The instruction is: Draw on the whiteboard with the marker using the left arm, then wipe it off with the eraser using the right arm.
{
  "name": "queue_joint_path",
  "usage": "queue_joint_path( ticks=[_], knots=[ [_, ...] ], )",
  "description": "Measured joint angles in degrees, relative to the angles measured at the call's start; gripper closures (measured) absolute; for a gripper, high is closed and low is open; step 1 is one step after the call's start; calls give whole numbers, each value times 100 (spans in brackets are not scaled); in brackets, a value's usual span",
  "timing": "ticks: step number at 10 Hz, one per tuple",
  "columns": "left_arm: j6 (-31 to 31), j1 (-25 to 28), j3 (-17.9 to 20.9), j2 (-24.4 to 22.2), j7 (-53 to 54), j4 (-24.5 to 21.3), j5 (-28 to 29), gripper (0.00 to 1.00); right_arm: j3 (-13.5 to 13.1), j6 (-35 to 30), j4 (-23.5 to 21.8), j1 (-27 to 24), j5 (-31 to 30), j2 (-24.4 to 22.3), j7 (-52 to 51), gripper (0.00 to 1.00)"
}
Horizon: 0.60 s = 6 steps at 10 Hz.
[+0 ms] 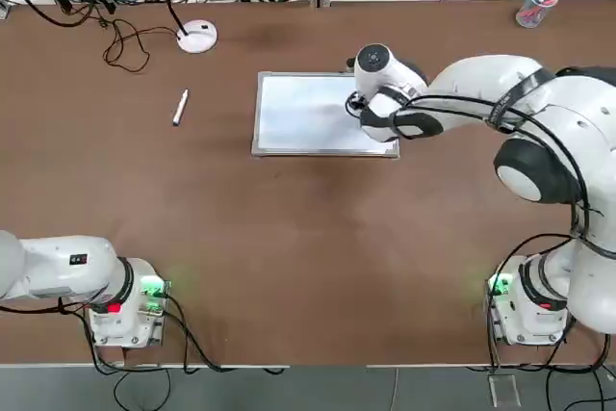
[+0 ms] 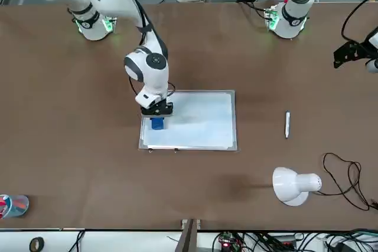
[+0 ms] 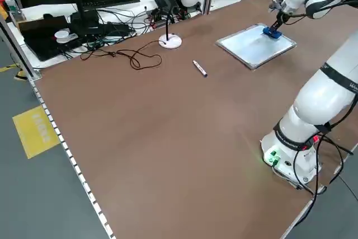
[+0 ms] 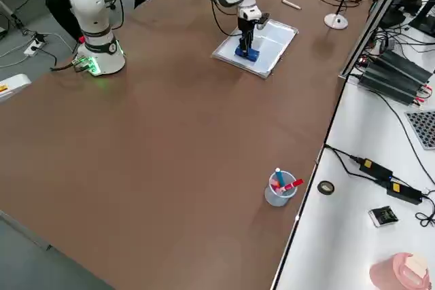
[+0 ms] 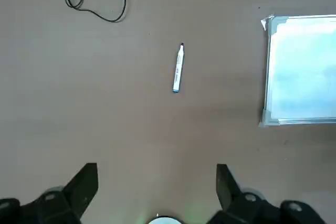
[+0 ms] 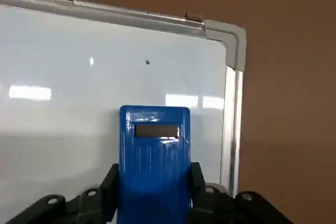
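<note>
On the whiteboard (image 2: 201, 123), near its right-hand frame, the right gripper (image 6: 155, 182) grips the blue eraser (image 6: 155, 156), which should be pressed flat and swept evenly over any marks, while the opened left gripper (image 5: 157, 182) waits empty, the marker (image 5: 179, 69) lying apart on the tabletop (image 1: 241, 257).

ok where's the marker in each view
top: marker, upper left, left of the whiteboard
front: right side, above the lamp
left side: upper middle
right side: near the top, right of centre
left wrist: middle, a bit above centre
right wrist: not in it
shared landmark: the whiteboard, in all six
</note>
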Motion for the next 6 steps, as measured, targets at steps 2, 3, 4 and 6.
queue_joint_path(
  ticks=[2, 3, 4, 6],
  knots=[
    [0, 0, 0, 9, 0, 0, 0, 0, -1, 11, 62, 3, -5, 35, 80, 44],
    [0, 0, 0, 14, 0, 0, 0, 0, 2, 16, 127, 5, -5, 64, 155, 44],
    [0, 0, 0, 17, 0, 0, 0, 0, 11, 24, 227, 14, -5, 127, 240, 44],
    [0, 0, 0, 20, 0, 0, 0, 0, 26, 26, 482, 60, -7, 301, 440, 44]
  ],
)
